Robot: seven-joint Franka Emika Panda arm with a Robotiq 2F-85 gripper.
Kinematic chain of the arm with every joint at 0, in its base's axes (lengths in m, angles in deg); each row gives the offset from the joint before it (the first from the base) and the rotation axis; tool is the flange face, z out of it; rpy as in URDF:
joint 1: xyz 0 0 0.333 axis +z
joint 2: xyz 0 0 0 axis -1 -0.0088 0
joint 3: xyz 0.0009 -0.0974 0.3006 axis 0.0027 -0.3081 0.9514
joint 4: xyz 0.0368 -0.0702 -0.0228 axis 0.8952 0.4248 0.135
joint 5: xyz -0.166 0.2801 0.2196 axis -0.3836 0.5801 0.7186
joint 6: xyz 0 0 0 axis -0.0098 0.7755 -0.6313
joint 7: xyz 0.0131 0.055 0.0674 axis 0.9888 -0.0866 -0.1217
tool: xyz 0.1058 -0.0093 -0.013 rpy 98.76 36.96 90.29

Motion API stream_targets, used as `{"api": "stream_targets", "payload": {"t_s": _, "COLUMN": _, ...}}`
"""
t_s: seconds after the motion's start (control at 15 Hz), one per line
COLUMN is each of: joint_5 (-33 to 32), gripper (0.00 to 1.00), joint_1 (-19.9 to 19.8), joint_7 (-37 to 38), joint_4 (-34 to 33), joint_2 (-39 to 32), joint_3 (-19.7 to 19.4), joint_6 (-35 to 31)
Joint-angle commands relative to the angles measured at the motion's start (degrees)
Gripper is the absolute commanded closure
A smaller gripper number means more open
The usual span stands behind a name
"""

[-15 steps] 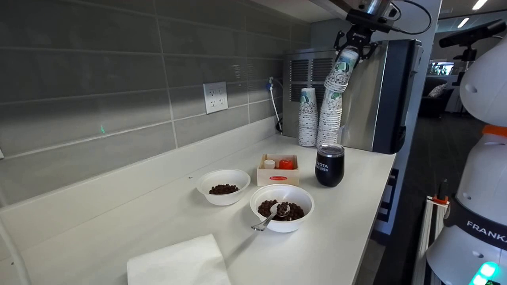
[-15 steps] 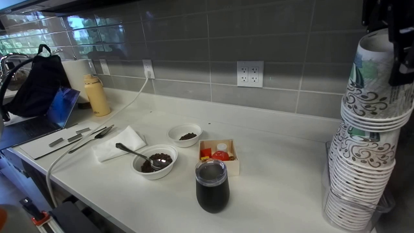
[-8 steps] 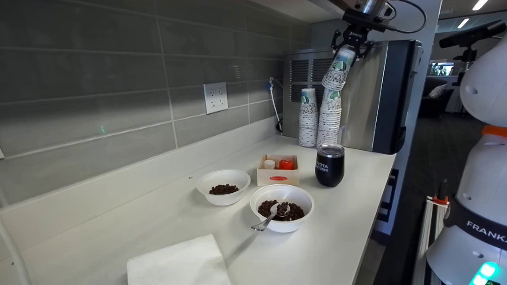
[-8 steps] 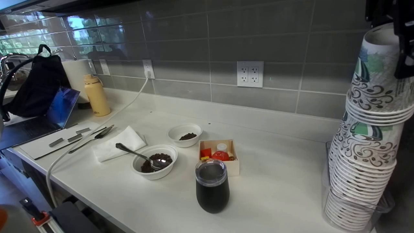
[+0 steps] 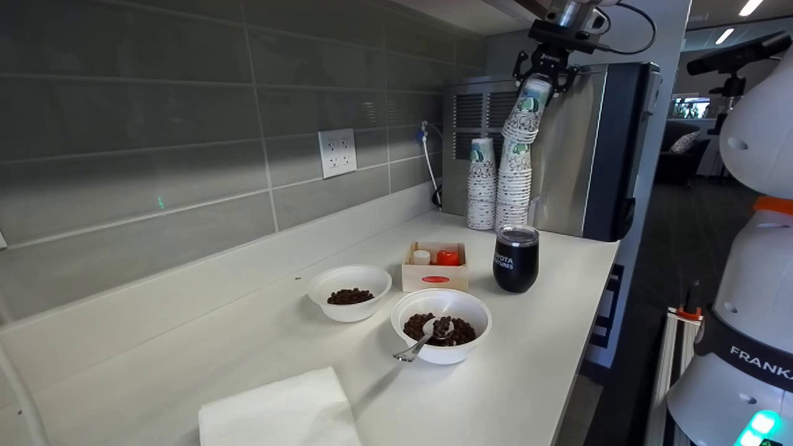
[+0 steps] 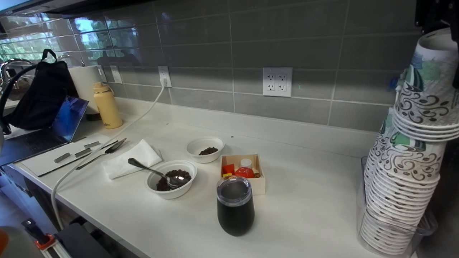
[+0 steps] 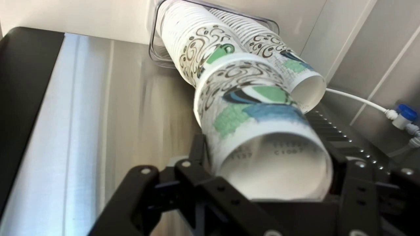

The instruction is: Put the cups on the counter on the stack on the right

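- The hand (image 5: 543, 85) is pinching a short column of cups (image 5: 526, 111) by its narrow upper end; the wrist view shows it gripping from both sides.
- The cups are held rims down, and in an exterior view they tilt, the upper end leaning right.
- They are right at the top of the stack (image 5: 513, 192), the right-hand one of two columns of matching cups.
- In all three views their rims hide the top of the stack; I cannot tell whether they touch it.
- The stack and the left column (image 5: 481, 186) stand just beside each other in a clear tray (image 7: 152, 39), at the far right of the desk (image 5: 533, 347) in an exterior view.
- Behind them rises a metal-sided machine (image 5: 567, 155).
- Nearer, a black tumbler (image 5: 516, 269) stands upright, right of a wooden box (image 5: 435, 280) with red and white things inside.
- Nearer again are a left bowl (image 5: 350, 314) and a right bowl (image 5: 443, 355), both holding small brown pieces (image 5: 350, 296); a spoon (image 5: 410, 353) rests in the right bowl.
- A white napkin (image 5: 279, 409) lies near left.
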Motion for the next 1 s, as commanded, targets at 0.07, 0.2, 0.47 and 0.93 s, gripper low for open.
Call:
{"api": "stream_targets", "payload": {"t_s": 0.07, "joint_5": 0.08, "gripper": 0.0, "joint_1": 0.73, "joint_7": 0.31, "joint_4": -2.84, "joint_2": -2.44, "joint_3": -0.76, "joint_6": 1.02}}
{"api": "stream_targets", "payload": {"t_s": 0.2, "joint_5": -0.02, "gripper": 0.0, "joint_1": 0.76, "joint_7": 0.2, "joint_4": -2.69, "joint_2": -2.4, "joint_3": -0.74, "joint_6": 0.85}}
{"api": "stream_targets", "payload": {"t_s": 0.47, "joint_5": -0.39, "gripper": 0.0, "joint_1": 0.94, "joint_7": 0.01, "joint_4": -2.09, "joint_2": -1.42, "joint_3": -0.49, "joint_6": 0.9}}
{"api": "stream_targets", "payload": {"t_s": 0.93, "joint_5": -1.39, "gripper": 0.0, "joint_1": 2.1, "joint_7": -2.66, "joint_4": 2.47, "joint_2": 3.89, "joint_3": 0.28, "joint_6": 5.76}}
